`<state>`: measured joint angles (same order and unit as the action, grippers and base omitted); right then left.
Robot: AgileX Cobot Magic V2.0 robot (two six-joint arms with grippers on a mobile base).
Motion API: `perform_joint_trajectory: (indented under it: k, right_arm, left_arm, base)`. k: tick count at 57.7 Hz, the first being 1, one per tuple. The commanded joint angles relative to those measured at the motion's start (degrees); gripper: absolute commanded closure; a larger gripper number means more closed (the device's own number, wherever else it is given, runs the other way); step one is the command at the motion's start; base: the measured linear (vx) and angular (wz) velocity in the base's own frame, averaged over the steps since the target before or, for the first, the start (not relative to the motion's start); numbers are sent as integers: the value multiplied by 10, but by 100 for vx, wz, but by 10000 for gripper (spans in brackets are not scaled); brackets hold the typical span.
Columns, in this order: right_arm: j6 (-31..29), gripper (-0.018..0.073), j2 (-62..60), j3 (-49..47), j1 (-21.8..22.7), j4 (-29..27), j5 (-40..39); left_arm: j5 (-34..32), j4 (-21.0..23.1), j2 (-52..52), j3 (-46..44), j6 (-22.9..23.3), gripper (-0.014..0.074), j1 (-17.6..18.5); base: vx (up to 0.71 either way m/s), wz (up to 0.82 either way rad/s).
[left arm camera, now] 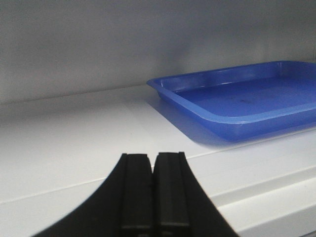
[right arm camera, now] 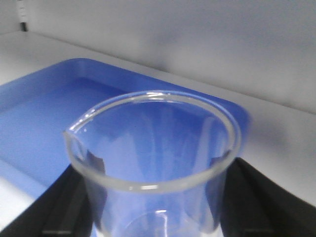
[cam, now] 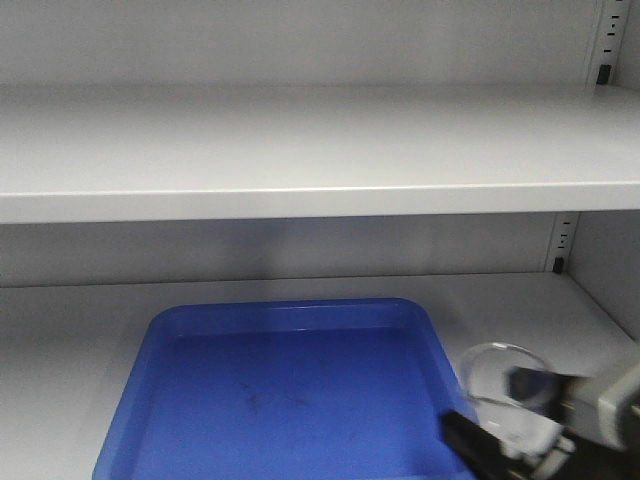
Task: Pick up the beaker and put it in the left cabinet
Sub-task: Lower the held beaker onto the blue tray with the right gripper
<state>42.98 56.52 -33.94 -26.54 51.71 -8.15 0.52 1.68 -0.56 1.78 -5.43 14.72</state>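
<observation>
The beaker (right arm camera: pixel 153 163) is sitting upright between the two black fingers of the right claw (cam: pixel 510 440), which is pressing on it from either side below the rim; holding it low on the wall is leaving the mouth and the pour spout clear, and an upright carry should let it go down on its base without tipping. In the front view the glass is showing at the near right corner of the blue tray (cam: pixel 290 390), over its edge, and whether it is touching anything below cannot be told. The tray is lying on the lower shelf (cam: pixel 60 330) of the left cabinet (cam: pixel 300 150), and the beaker is still in front of the cabinet, on its way in; what seems to be remaining is carrying it in, lowering and releasing. The left claw (left arm camera: pixel 153 197) is resting with its fingers pressed together, holding nothing, well to the side of the tray, probably parked out of the way.
</observation>
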Motion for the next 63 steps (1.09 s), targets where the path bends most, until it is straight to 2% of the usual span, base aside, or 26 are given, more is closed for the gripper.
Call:
perform_joint_trajectory:
  k: [1, 16, 27, 48, 63]
  right_arm:
    - [1, 562, 77, -67, 3, -13, -96]
    - [-2, 562, 303, -218, 3, -24, -240]
    - [-2, 560, 393, -276, 2, -24, -305]
    - [-3, 527, 444, -288, 2, -28, -297]
    - [-2, 417, 447, -288, 2, -28, -298]
  left_arm:
    - [-48, 4, -10, 9, 2, 595, 2]
    - [-48, 4, -10, 9, 2, 595, 2]
    - [-48, 4, -10, 9, 2, 595, 2]
    - [-48, 4, -10, 9, 2, 595, 2]
    - [-48, 4, -10, 9, 2, 595, 2]
  base:
    - [0, 0]
    - [0, 0]
    - [0, 0]
    - [0, 0]
    - [0, 0]
